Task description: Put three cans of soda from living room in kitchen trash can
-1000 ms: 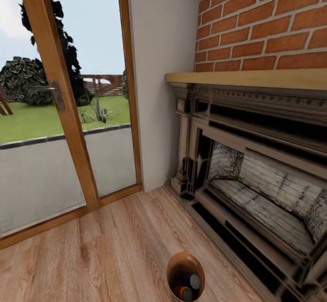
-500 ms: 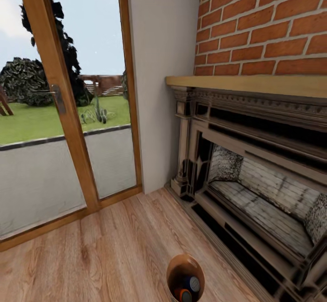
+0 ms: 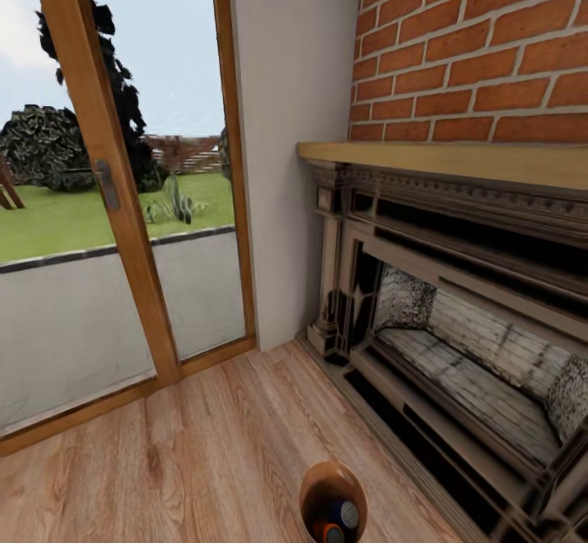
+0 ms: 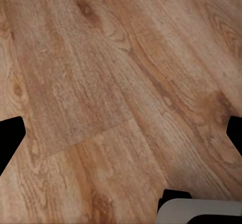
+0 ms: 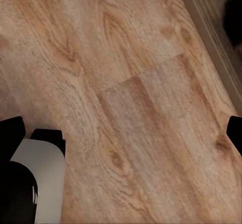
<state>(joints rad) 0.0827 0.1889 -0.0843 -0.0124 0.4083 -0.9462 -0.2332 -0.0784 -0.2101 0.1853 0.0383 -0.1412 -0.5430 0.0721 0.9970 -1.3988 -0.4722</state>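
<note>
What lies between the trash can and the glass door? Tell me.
In the head view, bare wood plank floor spans the stretch from the trash can to the glass door; nothing rests on it.

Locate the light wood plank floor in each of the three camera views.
Head view: the light wood plank floor covers the lower part, between glass door and dark ornate fireplace.
Left wrist view: it lies beyond the open left gripper.
Right wrist view: beyond the open right gripper, meeting the fireplace's dark base.
Shared landmark: the fireplace, head and right wrist views.
</note>
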